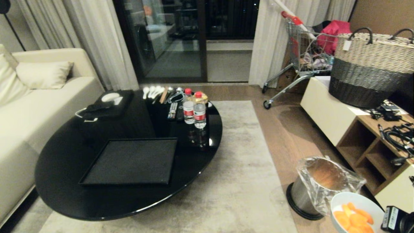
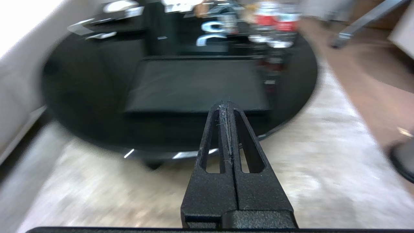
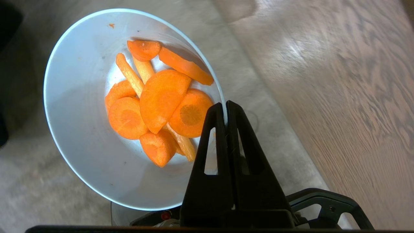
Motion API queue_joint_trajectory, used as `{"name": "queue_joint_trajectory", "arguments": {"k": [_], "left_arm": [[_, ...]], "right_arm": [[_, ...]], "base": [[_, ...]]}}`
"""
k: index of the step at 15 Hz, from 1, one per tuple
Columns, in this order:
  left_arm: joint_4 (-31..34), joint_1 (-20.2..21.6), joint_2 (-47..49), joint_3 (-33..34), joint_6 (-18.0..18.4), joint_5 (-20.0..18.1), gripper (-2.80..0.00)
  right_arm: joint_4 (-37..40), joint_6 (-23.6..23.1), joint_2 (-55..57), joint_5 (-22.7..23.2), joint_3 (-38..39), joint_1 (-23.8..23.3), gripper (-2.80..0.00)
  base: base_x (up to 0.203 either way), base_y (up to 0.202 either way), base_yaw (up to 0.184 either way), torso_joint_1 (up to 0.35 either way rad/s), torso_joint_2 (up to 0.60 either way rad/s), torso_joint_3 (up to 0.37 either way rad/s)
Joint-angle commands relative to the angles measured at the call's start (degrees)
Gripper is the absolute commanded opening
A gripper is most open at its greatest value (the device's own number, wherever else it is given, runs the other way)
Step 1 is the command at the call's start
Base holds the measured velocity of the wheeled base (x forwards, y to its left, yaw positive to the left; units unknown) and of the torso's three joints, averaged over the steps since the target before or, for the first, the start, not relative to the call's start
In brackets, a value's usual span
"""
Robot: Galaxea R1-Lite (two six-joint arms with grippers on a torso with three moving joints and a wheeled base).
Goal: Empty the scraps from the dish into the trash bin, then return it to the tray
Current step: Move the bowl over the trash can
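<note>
My right gripper (image 3: 225, 108) is shut on the rim of the dish (image 3: 77, 97), a small white bowl held in the air over the rug. Orange scraps (image 3: 160, 97) lie piled inside it. In the head view the dish (image 1: 355, 202) with its scraps (image 1: 352, 220) shows at the bottom right, just in front of the trash bin (image 1: 318, 184), a shiny metal cylinder with a clear bag liner standing on the floor. The black tray (image 1: 132, 161) lies bare on the round black table (image 1: 64, 181). My left gripper (image 2: 227, 105) hangs shut and holding nothing, low in front of the table.
Two water bottles (image 1: 194, 108), remotes and white spoons (image 1: 152, 91) stand at the table's far side, next to a black box (image 1: 108, 103). A sofa (image 1: 38, 94) lies left. A woven basket (image 1: 372, 68) sits on a low cabinet (image 1: 365, 136) right, behind the bin. A shopping cart (image 1: 300, 55) stands beyond.
</note>
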Motion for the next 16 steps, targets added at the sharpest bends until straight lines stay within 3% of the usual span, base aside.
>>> {"name": "queue_joint_trajectory", "arguments": {"k": [1,16], "left_arm": [[-0.02,0.00,-0.02,0.00,-0.04,0.02,-2.80],[-0.02,0.00,-0.02,0.00,-0.04,0.02,-2.80]], "right_arm": [[0.19,0.18,-0.56,-0.05,0.10,-0.27,-2.80],[0.63,1.58,-2.32,-0.58,1.06,-0.98,-2.80]], "base": [[0.001,0.009,-0.167,0.002,0.00,0.004],[0.000,0.009,-0.164,0.002,0.00,0.003]]}}
